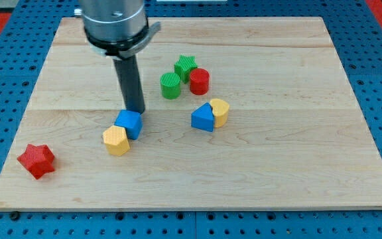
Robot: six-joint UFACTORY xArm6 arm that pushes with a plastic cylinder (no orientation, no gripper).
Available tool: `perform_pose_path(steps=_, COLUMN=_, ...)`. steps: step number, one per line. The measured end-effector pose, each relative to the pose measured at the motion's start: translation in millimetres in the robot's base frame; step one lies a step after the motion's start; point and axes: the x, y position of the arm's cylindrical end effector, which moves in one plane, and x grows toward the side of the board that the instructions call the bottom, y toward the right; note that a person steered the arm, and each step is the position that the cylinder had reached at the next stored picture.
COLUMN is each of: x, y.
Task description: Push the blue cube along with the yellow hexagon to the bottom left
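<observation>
The blue cube (130, 123) sits left of the board's middle. The yellow hexagon (116, 141) touches it at its lower left. My tip (136, 111) stands right behind the blue cube, at its upper right edge, touching or nearly touching it. The dark rod rises from there to the arm's grey end at the view's top.
A red star (36, 160) lies at the bottom left. A blue triangle-like block (203, 118) and a yellow block (219, 111) touch right of centre. A green cylinder (170, 85), a green star (186, 66) and a red cylinder (199, 81) cluster above. The wooden board (297, 172) has edges all round.
</observation>
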Motion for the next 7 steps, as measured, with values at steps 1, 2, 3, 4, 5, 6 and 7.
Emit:
perform_pose_path(steps=1, x=0.0, y=-14.5)
perform_pose_path(steps=2, x=0.0, y=14.0)
perform_pose_path(steps=3, x=8.7, y=9.6)
perform_pose_path(steps=4, x=30.0, y=5.1)
perform_pose_path(steps=5, x=36.8, y=3.4)
perform_pose_path(steps=6, x=50.1, y=-8.8)
perform_pose_path(steps=7, x=53.7, y=-15.8)
